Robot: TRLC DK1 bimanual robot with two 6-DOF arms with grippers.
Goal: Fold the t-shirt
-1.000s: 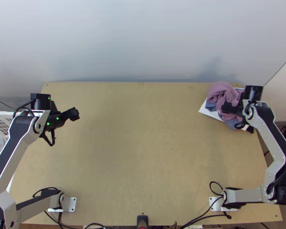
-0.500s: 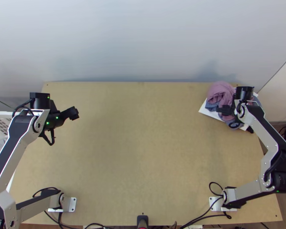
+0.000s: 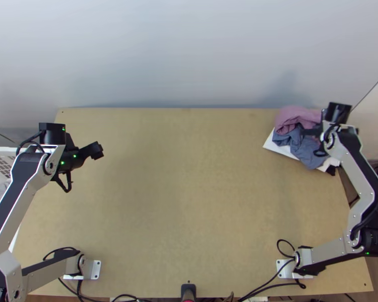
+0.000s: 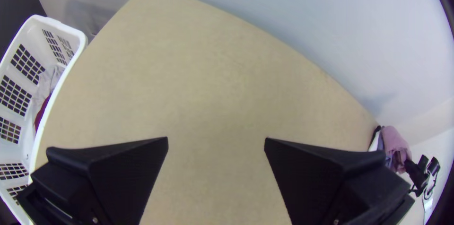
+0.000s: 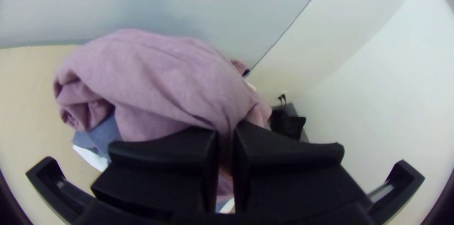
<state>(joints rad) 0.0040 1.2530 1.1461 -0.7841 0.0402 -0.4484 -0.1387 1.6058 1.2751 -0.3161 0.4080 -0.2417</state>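
My right gripper (image 3: 310, 132) is at the table's far right corner, over a bunched heap of cloth. In the right wrist view my right gripper (image 5: 227, 135) is shut on a pinch of the pink cloth (image 5: 161, 78). The pink cloth (image 3: 292, 116) lies crumpled, with a blue-grey cloth (image 3: 302, 147) beside and partly under it. Which of them is the t-shirt I cannot tell. Over the table's left side my left gripper (image 3: 96, 150) holds nothing; in the left wrist view the left gripper (image 4: 216, 142) stands open above bare wood.
Beneath the cloths lies something flat and white (image 3: 279, 150). A white laundry basket (image 4: 78, 33) with cloth inside stands beyond the table's left edge. A wall borders the far edge of the table (image 3: 189, 201). Black cables (image 3: 269, 282) run along the near edge.
The right gripper first moved a little left, then back right and up the picture. The pink cloth has shifted with it, uncovering more of the blue-grey cloth. The left arm has hardly moved.
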